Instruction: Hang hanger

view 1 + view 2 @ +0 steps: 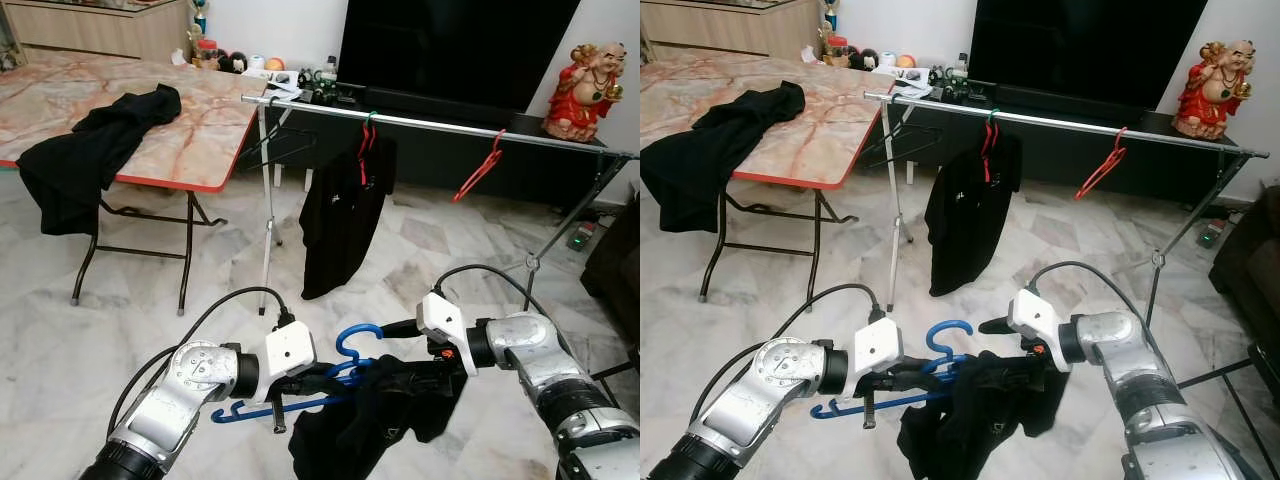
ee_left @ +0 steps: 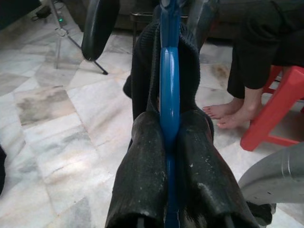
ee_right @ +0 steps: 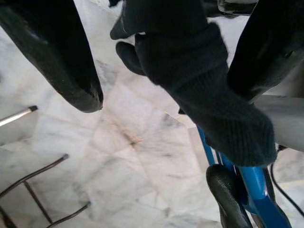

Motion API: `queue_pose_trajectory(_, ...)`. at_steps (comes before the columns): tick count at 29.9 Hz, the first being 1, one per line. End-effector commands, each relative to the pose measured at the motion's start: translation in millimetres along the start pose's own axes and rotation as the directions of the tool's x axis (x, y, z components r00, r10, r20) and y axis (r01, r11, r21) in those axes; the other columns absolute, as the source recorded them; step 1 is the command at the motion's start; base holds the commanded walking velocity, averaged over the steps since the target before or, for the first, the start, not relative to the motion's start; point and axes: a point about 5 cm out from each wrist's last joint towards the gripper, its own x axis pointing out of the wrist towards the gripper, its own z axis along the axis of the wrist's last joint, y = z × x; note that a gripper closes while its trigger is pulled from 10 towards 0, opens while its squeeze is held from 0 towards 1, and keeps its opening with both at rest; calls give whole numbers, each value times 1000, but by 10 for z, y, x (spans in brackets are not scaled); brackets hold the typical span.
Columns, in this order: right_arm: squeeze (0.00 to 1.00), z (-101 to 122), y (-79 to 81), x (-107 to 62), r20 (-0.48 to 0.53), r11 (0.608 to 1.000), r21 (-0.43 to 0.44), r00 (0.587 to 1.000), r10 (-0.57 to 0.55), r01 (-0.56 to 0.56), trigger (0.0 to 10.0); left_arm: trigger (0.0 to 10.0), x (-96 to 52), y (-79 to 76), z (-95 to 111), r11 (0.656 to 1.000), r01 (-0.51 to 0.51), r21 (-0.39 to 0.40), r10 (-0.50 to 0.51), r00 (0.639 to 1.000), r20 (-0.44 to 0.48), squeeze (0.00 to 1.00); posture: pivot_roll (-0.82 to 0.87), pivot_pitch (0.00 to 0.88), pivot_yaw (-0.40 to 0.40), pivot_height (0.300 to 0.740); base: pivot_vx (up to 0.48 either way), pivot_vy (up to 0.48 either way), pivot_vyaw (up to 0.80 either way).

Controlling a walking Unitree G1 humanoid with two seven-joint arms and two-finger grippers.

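A stiff blue plastic hanger (image 1: pixel 340 375), draped with a limp black knit garment (image 1: pixel 385 410), is clamped by the left gripper (image 1: pixel 318 380) above the marble floor (image 1: pixel 110 330); the right gripper (image 1: pixel 420 360) is spread around the fabric. Rigid hook best held; cloth likely slips.

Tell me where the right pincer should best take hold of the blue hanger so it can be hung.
Probably at the neck just below the hook of the blue hanger, coming in from the robot's right. The left pincer is shut on the bar, the black garment covers the right shoulder, and the hook stands bare and upright. The right pincer is open around the cloth.
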Motion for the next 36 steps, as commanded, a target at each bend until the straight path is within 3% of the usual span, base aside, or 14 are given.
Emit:
queue_pose_trajectory(1, 0, 17, 11, 20, 16, 999, 27, 999, 46, -46, 10000, 10000, 33, -15, 179, 997, 44, 59, -46, 998, 39, 0, 166, 0, -141, 740, 0, 0, 0)
queue_pose_trajectory(10, 0, -54, 95, 107, 6, 989, 71, 991, 132, -132, 10000, 10000, 79, -48, 241, 995, 73, 74, -76, 996, 42, 0, 167, 0, -141, 740, 0, 0, 0)
queue_pose_trajectory(11, 0, -64, 106, 113, 3, 987, 76, 990, 144, -143, 5843, 10000, 85, -50, 247, 994, 76, 75, -79, 996, 42, 0, 167, 0, -142, 740, 0, 0, 0)
queue_pose_trajectory(12, 0, -71, 113, 117, 2, 985, 79, 988, 151, -151, 5843, 10000, 88, -51, 252, 994, 77, 75, -81, 996, 43, 0, 167, 0, -142, 740, 0, 0, 0)
queue_pose_trajectory(13, 0, -86, 122, 124, -2, 984, 87, 988, 156, -155, 0, 10000, 93, -53, 258, 994, 80, 75, -83, 996, 43, 0, 166, 0, -142, 740, 0, 0, 0)
queue_pose_trajectory(36, 0, -198, 269, 258, -23, 955, 131, 962, 273, -268, 0, 10000, 155, -9, 397, 988, 81, 130, -89, 994, 59, 0, 168, 0, -150, 740, 0, 0, 0)
